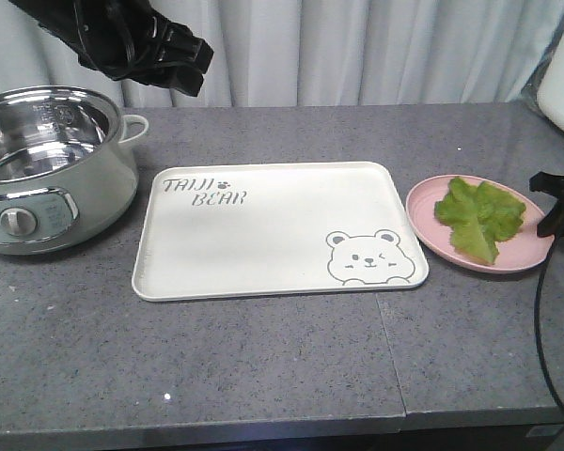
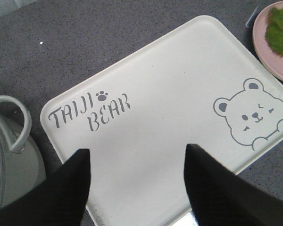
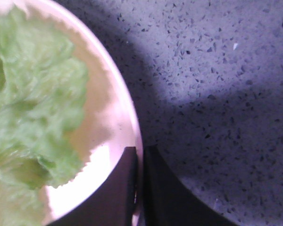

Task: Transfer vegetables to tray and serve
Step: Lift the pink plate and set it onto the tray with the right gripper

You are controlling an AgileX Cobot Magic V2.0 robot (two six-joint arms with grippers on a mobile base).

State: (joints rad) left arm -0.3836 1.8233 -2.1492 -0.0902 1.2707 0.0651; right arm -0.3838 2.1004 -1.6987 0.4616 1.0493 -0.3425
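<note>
Fingers [image 3: 127,186] of the right gripper [image 3: 139,151]: narrow, nearly touching, at the bottom centre of the right wrist view. The rim of the pink plate [image 1: 423,199] runs into the slit between them, so we judge they pinch that rim.
Fingers [image 2: 75,181] of the left gripper [image 2: 137,151]: spread wide and holding nothing, at the bottom of the left wrist view, above the tray [image 2: 170,94].
Where the lettuce leaf [image 1: 479,218] is: on the pink plate at the right of the front view, not on the tray.
Where the tray is: centre of the front view, cream, with a bear face in its lower right corner and nothing on it. The plate sits just beside its right edge.
Also in view: a steel-lined pot [image 1: 56,174] at the left of the front view, just beside the tray.
How the leaf handles: we judge it very light, limp and ruffled. Its thin edges tear or bruise under a hard squeeze. It may cling to the plate if damp, which we cannot tell.
Where to hold: we would take the thicker middle of the leaf with a gentle pinch. If the plate is tipped instead, the hold is on one side of the rim only, so the smooth, stiff plate may twist.
</note>
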